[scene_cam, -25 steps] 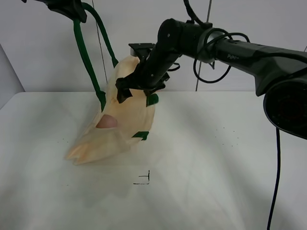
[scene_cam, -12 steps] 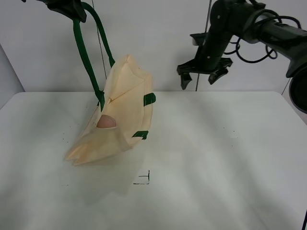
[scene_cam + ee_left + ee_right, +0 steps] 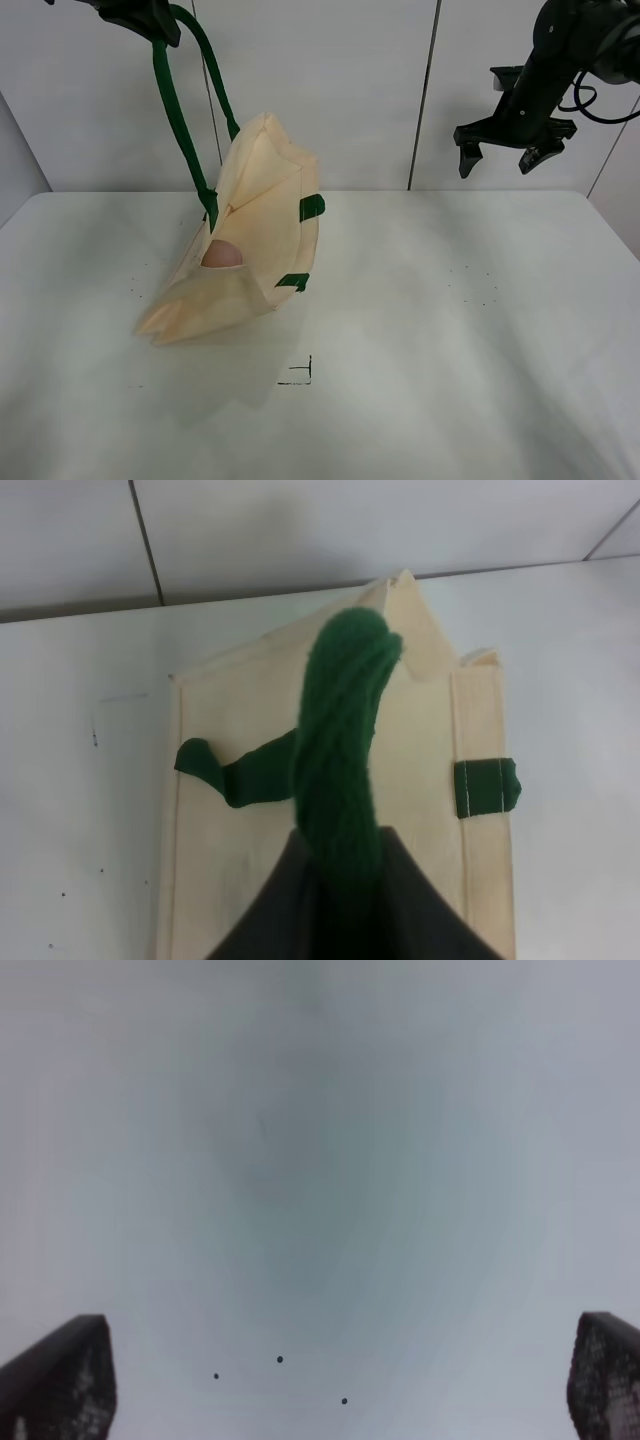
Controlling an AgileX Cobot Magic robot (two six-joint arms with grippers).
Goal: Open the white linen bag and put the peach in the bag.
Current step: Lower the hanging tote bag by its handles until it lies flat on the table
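The white linen bag hangs tilted from its dark green strap handle, with its lower end resting on the table. My left gripper is shut on that handle at the top left. The peach shows pink-brown inside the bag's open mouth. In the left wrist view the twisted green handle runs up from the gripper over the cream bag. My right gripper is open and empty, high at the far right, well away from the bag. In the right wrist view its fingertips stand wide apart over bare table.
The white table has a small black corner mark in front of the bag and a few dark specks. A white panelled wall stands behind.
My right gripper has drawn away from the bag's mouth, far to the right, open and empty. The peach stays in the bag. The left gripper has not moved.
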